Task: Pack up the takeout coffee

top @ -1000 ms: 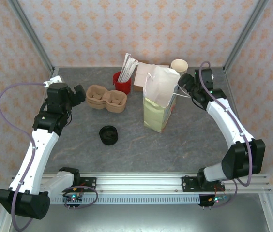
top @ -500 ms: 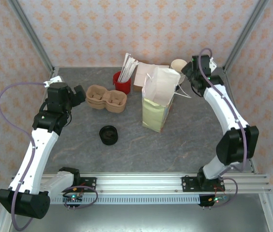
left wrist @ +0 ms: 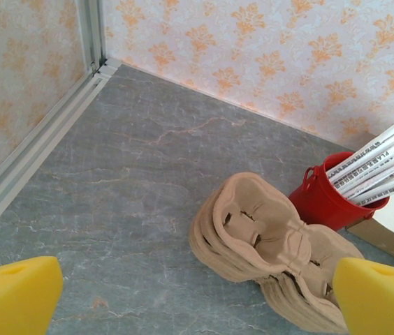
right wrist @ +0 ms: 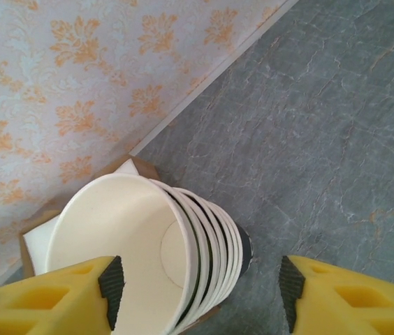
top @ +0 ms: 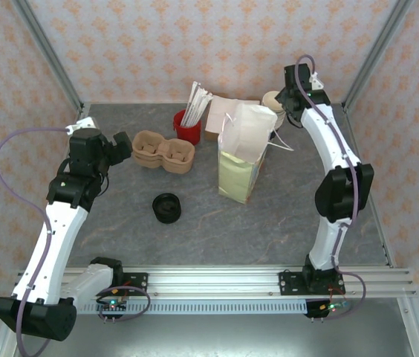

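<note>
Grey marbled tabletop point(top: 195, 238), patterned paper walls on three sides.

Top view: left gripper point(top: 124, 143) poised beside stacked pulp cup carriers point(top: 163, 151), well apart from paper bag point(top: 245, 141) standing upright. Right gripper point(top: 282, 103) down at stack of cream cups point(top: 273, 99) at back edge, just behind bag. Low black round object point(top: 167, 207) alone on open table; all dark from above, judged a lid piece. Position of takeout coffee: cannot tell, possibly behind or inside bag.

Left wrist view: fingers point(left wrist: 15, 296) spread wide, nothing between. Carriers ahead, red bucket point(left wrist: 323, 202) of wrapped straws just behind them. Nesting of carriers plain here, not overhead.

Right wrist view: pads point(right wrist: 110, 279) astride the stack, jaws apart, right-hand pad clear of cup wall. Nested rims separable here, merged from above. Risks: pinch lifting several nested cups together; off-centre contact tipping the stack; forearm close to bag handles, where a snag could topple bag.
</note>
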Controlling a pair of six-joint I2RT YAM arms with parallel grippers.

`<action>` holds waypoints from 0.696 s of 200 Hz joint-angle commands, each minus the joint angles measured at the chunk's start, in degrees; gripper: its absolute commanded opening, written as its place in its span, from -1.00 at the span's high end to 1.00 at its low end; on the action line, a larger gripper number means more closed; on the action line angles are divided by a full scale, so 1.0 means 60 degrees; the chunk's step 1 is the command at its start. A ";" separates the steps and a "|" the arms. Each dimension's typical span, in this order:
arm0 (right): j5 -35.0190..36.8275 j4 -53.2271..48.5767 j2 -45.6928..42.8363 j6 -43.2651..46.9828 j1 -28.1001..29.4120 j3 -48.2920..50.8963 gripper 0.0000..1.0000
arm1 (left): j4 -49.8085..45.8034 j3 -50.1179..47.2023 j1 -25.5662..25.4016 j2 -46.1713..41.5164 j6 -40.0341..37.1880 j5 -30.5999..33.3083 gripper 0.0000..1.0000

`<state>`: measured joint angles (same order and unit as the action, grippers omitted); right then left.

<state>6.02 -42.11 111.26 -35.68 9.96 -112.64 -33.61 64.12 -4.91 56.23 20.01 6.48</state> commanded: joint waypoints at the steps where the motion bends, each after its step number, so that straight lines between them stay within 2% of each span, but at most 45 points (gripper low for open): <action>1: 0.0166 -0.0812 0.0444 0.0161 0.0003 -0.0760 -0.14 | 0.0003 -0.0136 -0.0047 -0.0128 -0.0184 -0.0073 -1.00; 58: 0.0184 -0.1621 0.1351 0.0502 -0.0003 -0.2071 -0.09 | 0.0208 -0.0285 -0.0059 -0.0229 -0.0186 -0.0191 -1.00; 139: 0.0025 -0.1720 0.1640 0.0687 0.0021 -0.2430 0.13 | 0.0239 -0.0315 -0.0061 -0.0185 -0.0101 -0.0168 -1.00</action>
<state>6.02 -50.28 120.14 -32.10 9.98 -125.62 -33.19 62.78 -4.91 55.86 19.46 5.96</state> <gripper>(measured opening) 0.447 0.999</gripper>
